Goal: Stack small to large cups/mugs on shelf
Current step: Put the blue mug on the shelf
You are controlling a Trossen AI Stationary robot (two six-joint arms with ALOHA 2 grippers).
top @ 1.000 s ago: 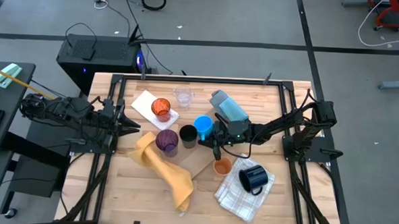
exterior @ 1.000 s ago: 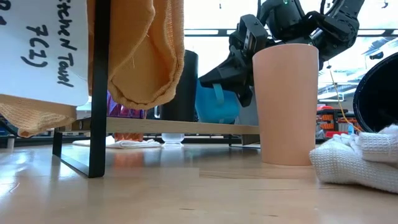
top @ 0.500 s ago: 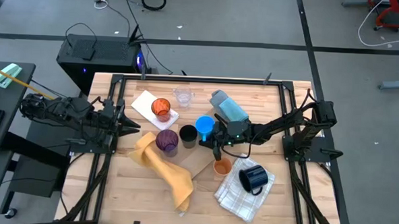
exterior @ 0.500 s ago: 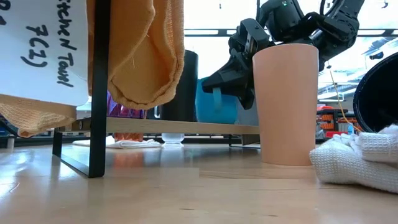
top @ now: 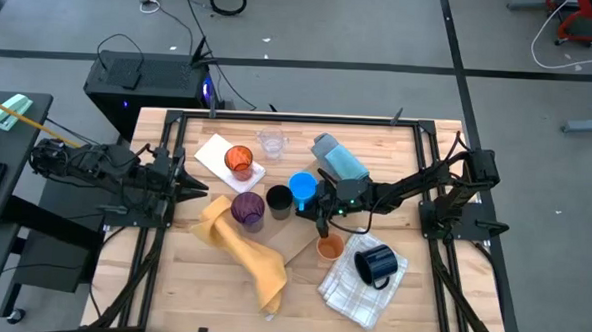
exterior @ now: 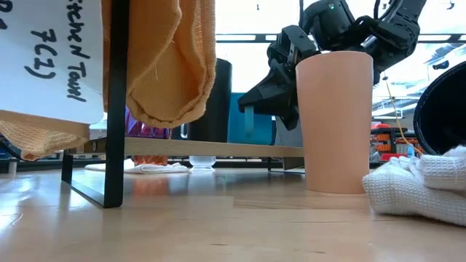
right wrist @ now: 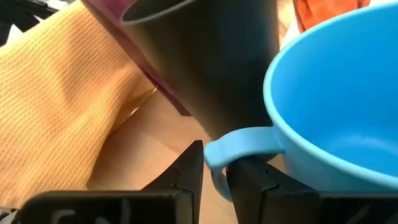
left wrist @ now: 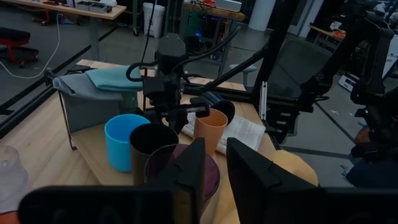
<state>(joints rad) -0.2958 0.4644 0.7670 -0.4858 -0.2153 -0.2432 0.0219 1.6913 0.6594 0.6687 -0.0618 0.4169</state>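
Observation:
The bright blue mug [top: 302, 185] stands upright on the low wooden shelf [exterior: 182, 148], beside the black cup [top: 278, 200] and the purple cup [top: 248, 209]. My right gripper [right wrist: 216, 163] is level at the mug's right side, slightly open, one finger on either side of its handle. An orange cup [top: 329, 249] stands on the table. The dark navy mug [top: 375, 265] lies on a checked cloth. A red-tinted cup [top: 239, 161] and a clear cup [top: 271, 142] stand farther back. My left gripper [top: 190, 188] waits at the table's left, open by a narrow gap, holding nothing. My right gripper has the blue mug's handle [right wrist: 217, 149] between its two fingertips, coming nearly level from the table's right. I cannot tell whether the fingers touch the handle. The mug rests on its base on the shelf, upright.
A yellow towel [top: 242, 249] hangs over the shelf frame and spreads toward the near edge. A blue-grey folded cloth [top: 338, 158] lies behind the right gripper. A white napkin [top: 216, 155] lies under the red-tinted cup. Black frame rails run along both sides of the table.
The blue mug was tilted beside the black cup and now stands upright on the shelf board. My right gripper has stayed at the mug's handle.

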